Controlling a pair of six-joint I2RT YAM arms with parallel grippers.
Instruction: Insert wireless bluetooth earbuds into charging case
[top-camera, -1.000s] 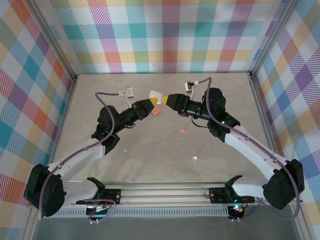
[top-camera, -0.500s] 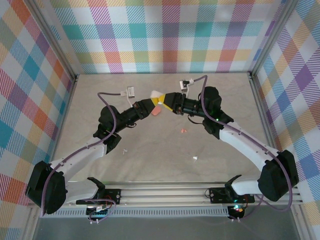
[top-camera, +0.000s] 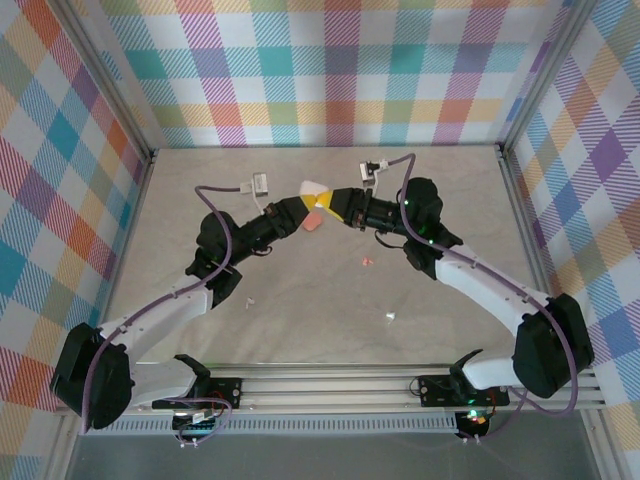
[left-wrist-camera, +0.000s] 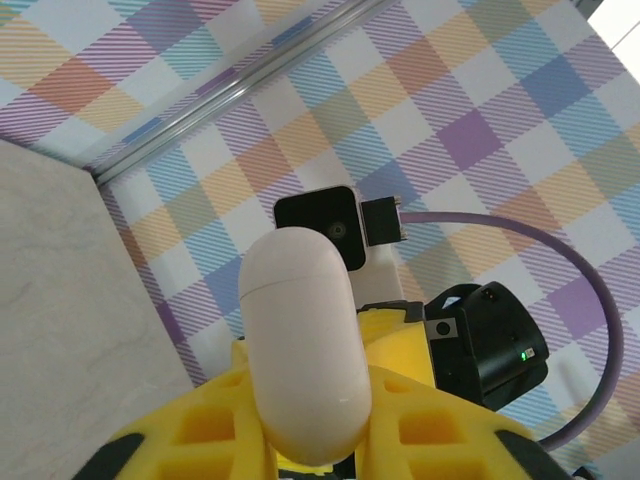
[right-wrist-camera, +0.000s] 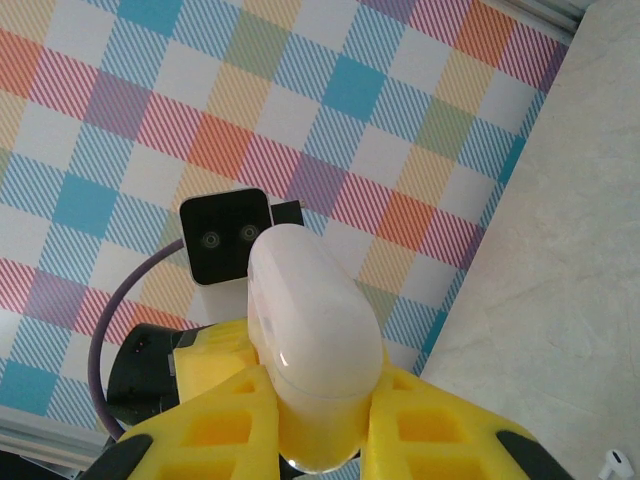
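**Top external: right arm has swung in, and both grippers now hold the one case**

Over the last second the right arm's elbow has drawn inward and toward the back of the table (top-camera: 200, 190). This has brought the right gripper (top-camera: 328, 199) tighter against the left gripper (top-camera: 298, 208). The white charging case (top-camera: 314, 187) is held off the table between them. In each wrist view the yellow fingers (left-wrist-camera: 210, 435) are clamped on one end of it. Its seam is unbroken, so the lid is shut, and the lid end lies toward the right gripper.

That looks like the set-up for prying the case open. Nothing has been inserted yet. A salmon-pink earbud (top-camera: 367, 262), a white earbud (top-camera: 390, 317) and a second white earbud (top-camera: 248, 299) lie loose on the table, well apart from the grippers. A pink charging case (top-camera: 313, 222) rests just below the fingers.
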